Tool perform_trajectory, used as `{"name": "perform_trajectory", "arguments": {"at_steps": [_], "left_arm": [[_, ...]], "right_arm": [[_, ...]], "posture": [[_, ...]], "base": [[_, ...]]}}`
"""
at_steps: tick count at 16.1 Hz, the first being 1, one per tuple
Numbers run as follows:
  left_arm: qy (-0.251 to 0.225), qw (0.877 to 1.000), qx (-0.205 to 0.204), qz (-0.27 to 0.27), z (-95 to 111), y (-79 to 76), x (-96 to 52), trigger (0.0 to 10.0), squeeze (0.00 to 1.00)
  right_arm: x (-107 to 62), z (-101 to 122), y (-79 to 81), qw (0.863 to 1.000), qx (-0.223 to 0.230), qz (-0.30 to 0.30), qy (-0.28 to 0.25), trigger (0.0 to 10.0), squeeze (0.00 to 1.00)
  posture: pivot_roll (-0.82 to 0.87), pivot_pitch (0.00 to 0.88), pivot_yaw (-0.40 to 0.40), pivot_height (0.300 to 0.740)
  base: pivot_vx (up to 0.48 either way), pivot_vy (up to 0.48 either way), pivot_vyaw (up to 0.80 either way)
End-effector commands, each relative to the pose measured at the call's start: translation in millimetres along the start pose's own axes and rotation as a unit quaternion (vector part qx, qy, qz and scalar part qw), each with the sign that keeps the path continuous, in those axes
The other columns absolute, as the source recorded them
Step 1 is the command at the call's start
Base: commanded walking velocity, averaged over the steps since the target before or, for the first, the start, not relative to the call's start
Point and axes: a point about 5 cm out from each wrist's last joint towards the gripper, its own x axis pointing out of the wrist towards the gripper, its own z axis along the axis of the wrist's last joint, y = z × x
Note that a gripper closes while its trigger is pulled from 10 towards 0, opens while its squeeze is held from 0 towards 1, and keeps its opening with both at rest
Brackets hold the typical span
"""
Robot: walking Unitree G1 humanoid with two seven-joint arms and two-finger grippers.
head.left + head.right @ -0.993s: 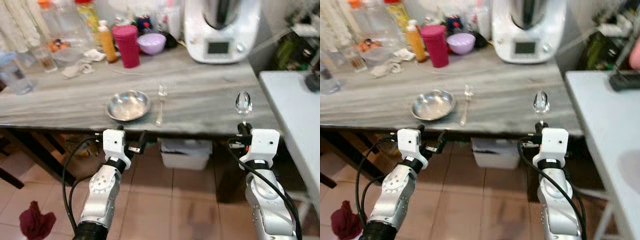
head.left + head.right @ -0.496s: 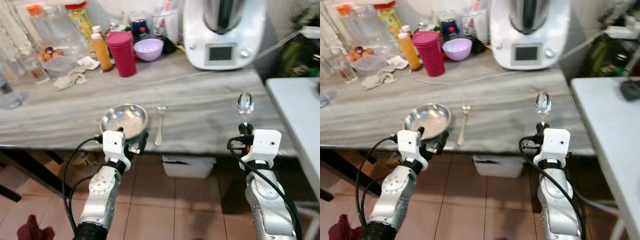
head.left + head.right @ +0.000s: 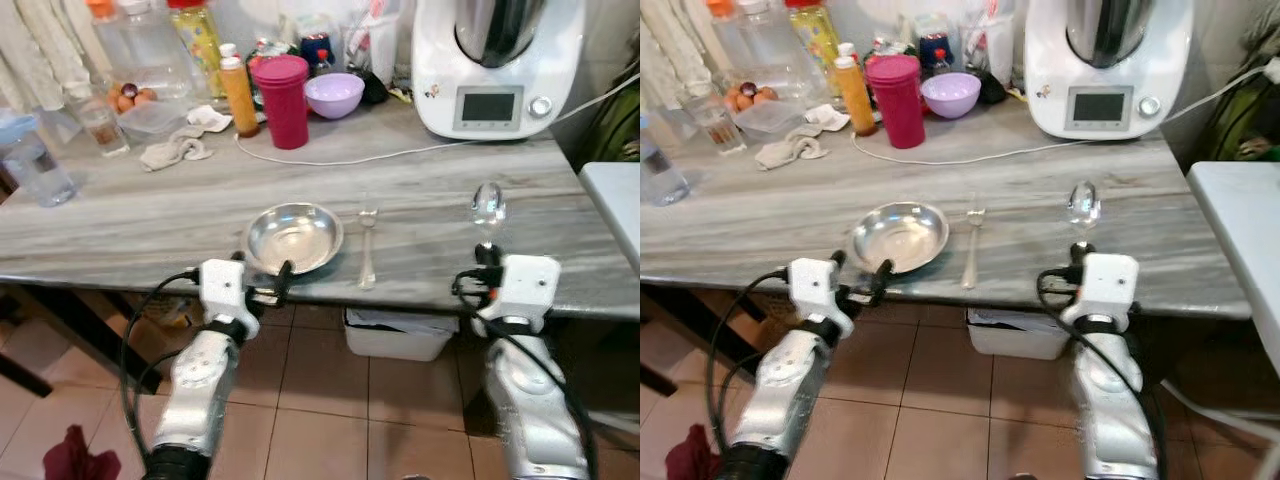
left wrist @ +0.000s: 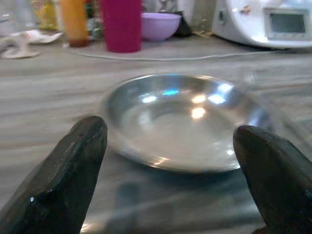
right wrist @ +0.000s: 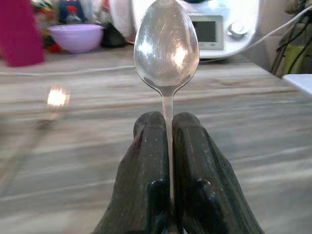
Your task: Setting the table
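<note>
Two grippers at the desk edge, one with a spoon

Two silver arms reach up to the near edge of the grey-streaked desk (image 3: 120,225). On the left, the left gripper (image 3: 262,282) sits at the desk's front edge with its black fingers (image 4: 68,170) spread apart, empty, facing the round steel bowl (image 3: 293,237) just beyond them. Right of the bowl lies a fork (image 3: 367,248), flat on the desk, its long axis running from the near edge toward the back, tines away from the robot. Further right, the right gripper (image 3: 487,262) has its fingers (image 5: 187,165) pressed together on the handle of a spoon (image 3: 488,205). That spoon stands upright, handle down between the fingers, bowl end uppermost, over the desk's front edge. Behind, a magenta tumbler (image 3: 283,87), a lilac bowl (image 3: 334,94) and a white kitchen machine (image 3: 495,62) stand along the back.
</note>
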Motion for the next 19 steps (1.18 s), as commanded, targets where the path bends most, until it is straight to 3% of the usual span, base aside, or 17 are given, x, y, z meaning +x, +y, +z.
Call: {"name": "perform_trajectory", "arguments": {"at_steps": [1, 12, 19], "left_arm": [[-0.003, 1.000, 0.001, 0.001, 2.3, 0.9, 0.4, 10.0, 0.00], [-0.007, 1.000, 0.009, 0.002, 2.6, -0.7, -3.4, 10.0, 0.00], [-0.007, 1.000, 0.008, -0.008, 3.2, -1.5, -4.7, 10.0, 0.00]], "right_arm": [[0.9, 4.2, 0.9, 1.000, -0.003, 0.005, -0.009, 10.0, 0.00], [0.4, 3.8, -0.9, 1.000, -0.011, 0.006, -0.009, 10.0, 0.00], [1.5, 3.7, -0.4, 1.000, -0.007, 0.004, -0.008, 10.0, 0.00]], "posture": [[-0.25, 0.064, 0.090, 0.740], [-0.24, 0.075, 0.080, 0.740], [-0.24, 0.076, 0.085, 0.740]], "base": [[0.000, 0.334, 0.00], [0.000, 0.025, 0.00], [0.321, 0.000, 0.00]]}}
